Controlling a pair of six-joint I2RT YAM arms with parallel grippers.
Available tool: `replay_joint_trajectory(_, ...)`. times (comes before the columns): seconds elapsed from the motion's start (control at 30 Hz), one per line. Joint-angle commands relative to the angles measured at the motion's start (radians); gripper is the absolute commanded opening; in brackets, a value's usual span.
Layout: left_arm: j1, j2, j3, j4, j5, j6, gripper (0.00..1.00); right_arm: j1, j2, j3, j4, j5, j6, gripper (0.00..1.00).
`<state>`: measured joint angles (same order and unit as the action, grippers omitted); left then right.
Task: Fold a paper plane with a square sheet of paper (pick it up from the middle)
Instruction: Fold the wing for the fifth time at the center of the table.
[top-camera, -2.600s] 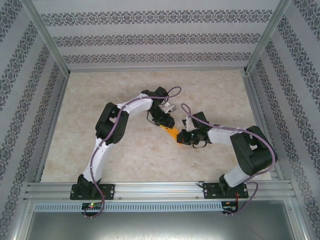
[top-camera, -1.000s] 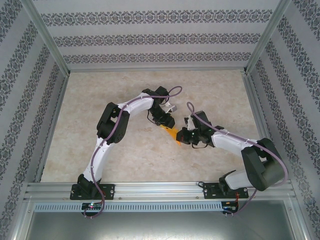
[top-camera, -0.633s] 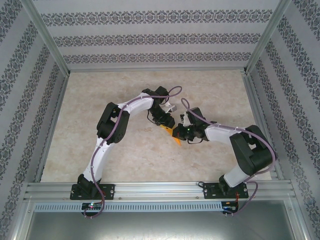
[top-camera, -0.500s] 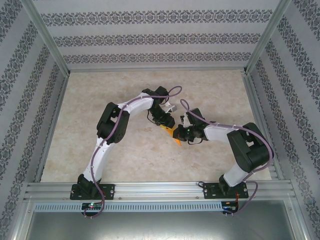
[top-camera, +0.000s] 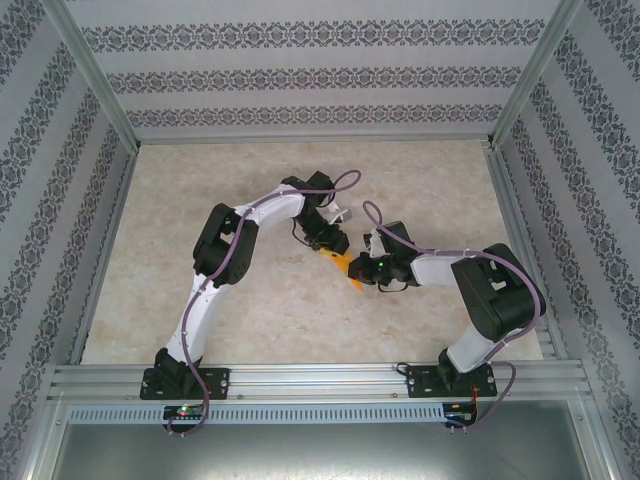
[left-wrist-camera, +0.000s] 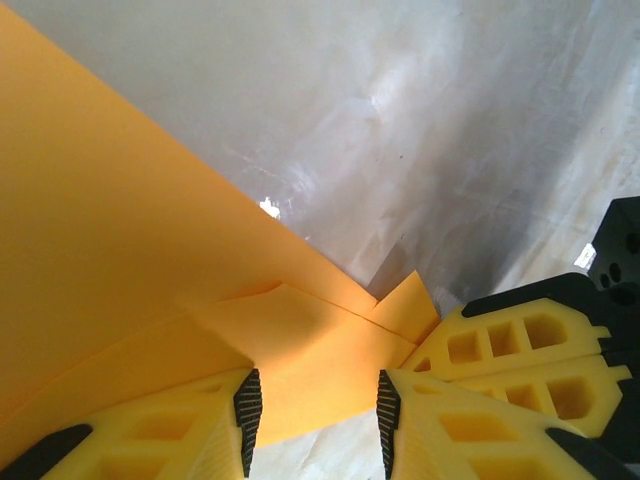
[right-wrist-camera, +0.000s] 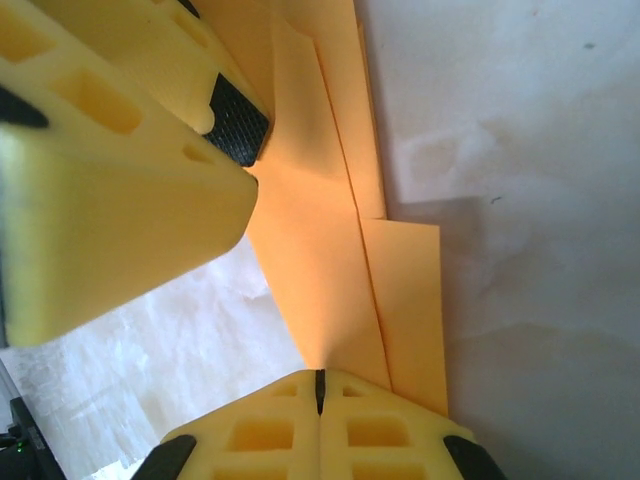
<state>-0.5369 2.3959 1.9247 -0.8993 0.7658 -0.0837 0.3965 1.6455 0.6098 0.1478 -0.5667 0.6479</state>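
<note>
The paper plane (top-camera: 349, 273) is orange paper folded into a narrow layered wedge, lying at mid-table between both grippers. In the left wrist view the paper plane (left-wrist-camera: 150, 250) spreads out under my left gripper (left-wrist-camera: 313, 392), which is open, its ribbed pads apart over a folded flap. My left gripper (top-camera: 337, 250) sits at the wedge's far end. In the right wrist view my right gripper (right-wrist-camera: 320, 378) is shut, and a raised crease of the paper plane (right-wrist-camera: 330, 260) runs into the seam between its fingers. My right gripper (top-camera: 363, 272) is at the wedge's right side.
The marbled table (top-camera: 200, 190) is bounded by an aluminium frame, with a rail (top-camera: 320, 378) along the near edge and patterned walls all round. The left gripper's finger (right-wrist-camera: 120, 170) crowds the right gripper, and the right gripper's fingers (left-wrist-camera: 520, 350) sit beside the left one.
The right arm's elbow has swung in from the right and its gripper has edged slightly left along the paper. The left arm and the paper have stayed put.
</note>
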Motion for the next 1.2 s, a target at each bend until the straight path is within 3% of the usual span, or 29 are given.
replay_joint_trajectory(0.0, 0.061, 0.043, 0.028, 0.018, -0.073, 0.001, 0.41, -0.010, 0.014, -0.060, -0.093, 0.038, -0.025, 0.02)
replay_joint_trajectory(0.77, 0.170, 0.094, 0.084, 0.025, -0.097, 0.002, 0.41, -0.025, -0.003, -0.111, -0.080, 0.008, -0.026, 0.01)
replay_joint_trajectory(1.17, 0.179, 0.053, 0.135, 0.013, -0.143, -0.008, 0.41, -0.024, 0.002, -0.113, -0.048, -0.028, -0.016, 0.01)
